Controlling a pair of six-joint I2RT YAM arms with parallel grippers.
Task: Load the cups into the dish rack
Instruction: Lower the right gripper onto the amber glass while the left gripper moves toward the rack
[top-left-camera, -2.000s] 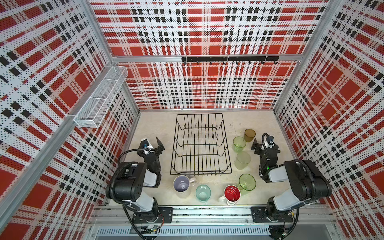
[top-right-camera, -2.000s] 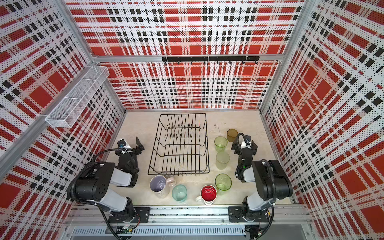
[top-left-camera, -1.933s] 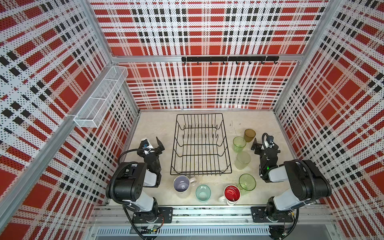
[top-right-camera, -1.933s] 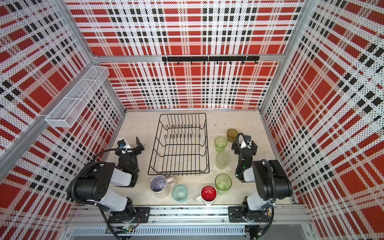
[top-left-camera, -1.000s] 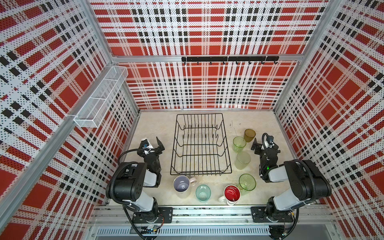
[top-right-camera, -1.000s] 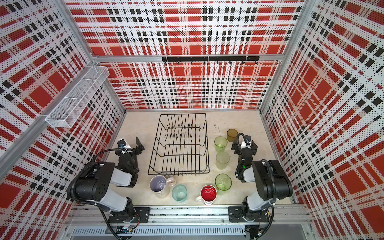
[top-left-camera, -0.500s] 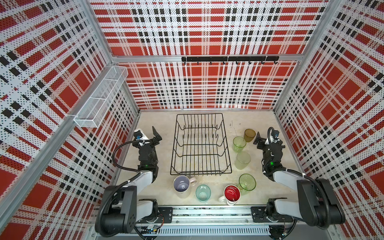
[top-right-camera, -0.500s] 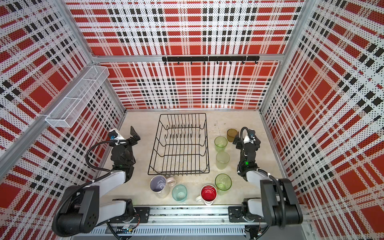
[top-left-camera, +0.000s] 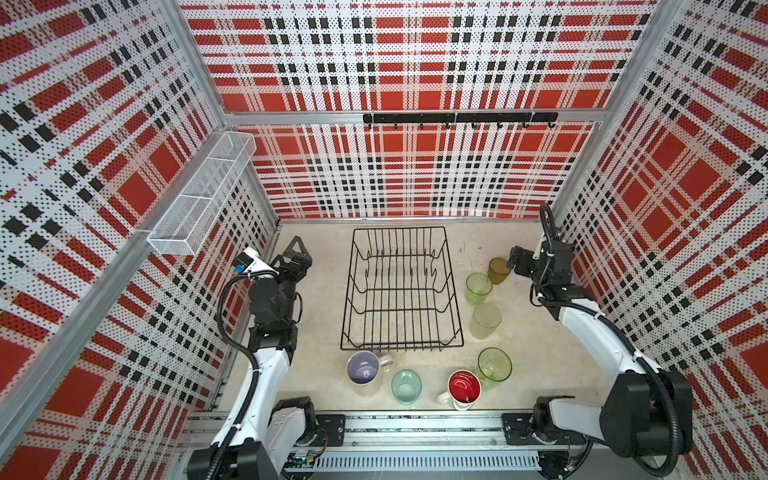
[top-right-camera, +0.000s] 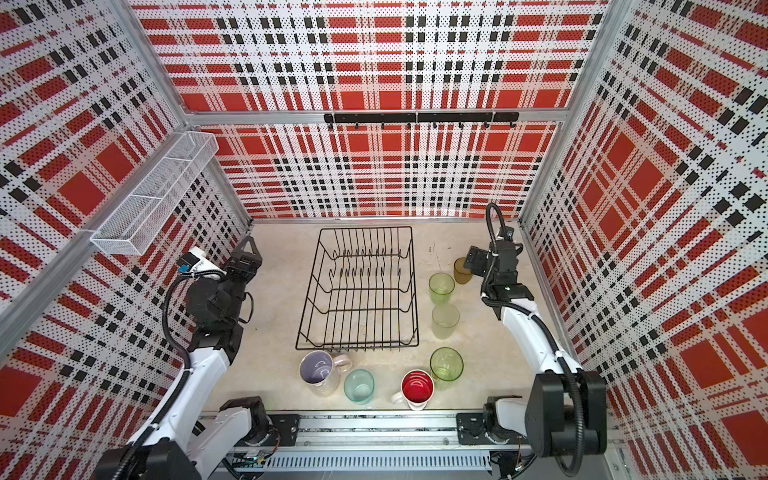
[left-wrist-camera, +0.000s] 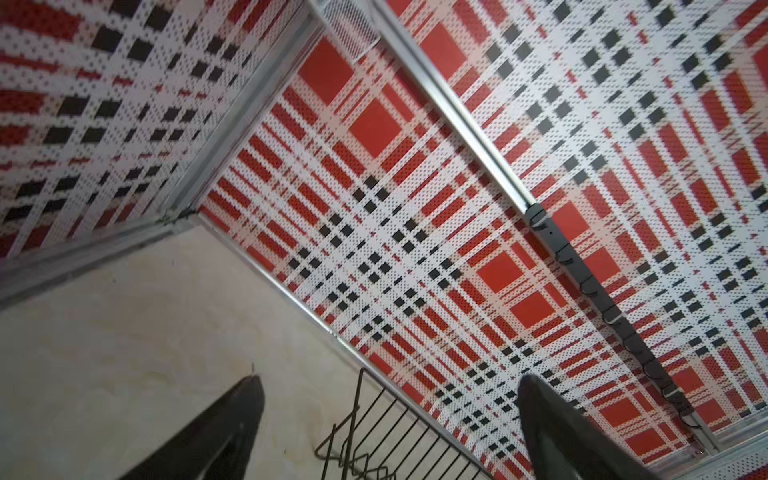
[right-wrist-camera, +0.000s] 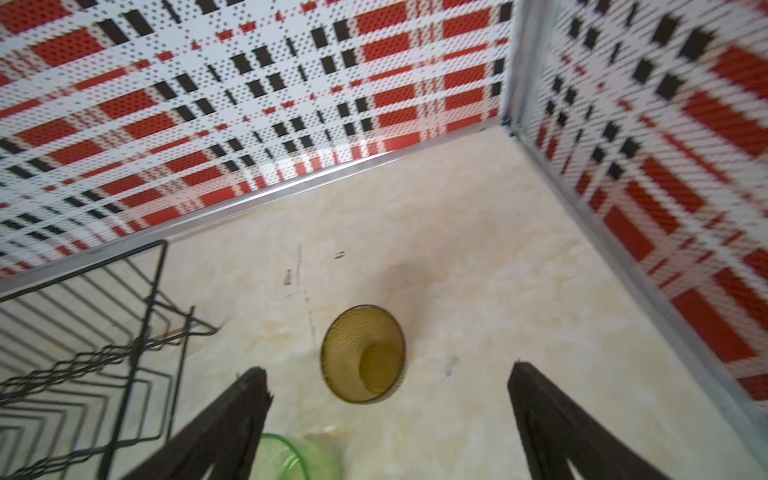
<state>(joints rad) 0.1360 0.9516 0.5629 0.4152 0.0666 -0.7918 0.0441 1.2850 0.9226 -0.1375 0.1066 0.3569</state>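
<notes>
The black wire dish rack (top-left-camera: 401, 347) (top-right-camera: 357, 348) stands mid-table with nothing in it. To its right stand an amber cup (top-left-camera: 498, 270) (right-wrist-camera: 361, 353), a green tumbler (top-left-camera: 478, 288) and a frosted cup (top-left-camera: 485, 320). In front stand a pink mug (top-left-camera: 364, 371), a teal cup (top-left-camera: 406, 386), a white mug (top-left-camera: 463, 388) and another green tumbler (top-left-camera: 493, 365). My right gripper (top-left-camera: 517, 262) (right-wrist-camera: 387, 370) hangs open just right of and above the amber cup. My left gripper (top-left-camera: 300, 255) (left-wrist-camera: 390, 382) is open and holds nothing, left of the rack's far corner (left-wrist-camera: 361, 415).
A white mesh shelf (top-left-camera: 203, 195) hangs on the left wall and a black hook rail (top-left-camera: 457, 118) on the back wall. Plaid walls close in three sides. Bare tabletop (top-left-camera: 320, 316) lies between the left arm and the rack.
Both arms have unfolded, raising their grippers and tilting them up. The right gripper came up beside the amber cup; the left gripper rose beside the rack's far left corner.
</notes>
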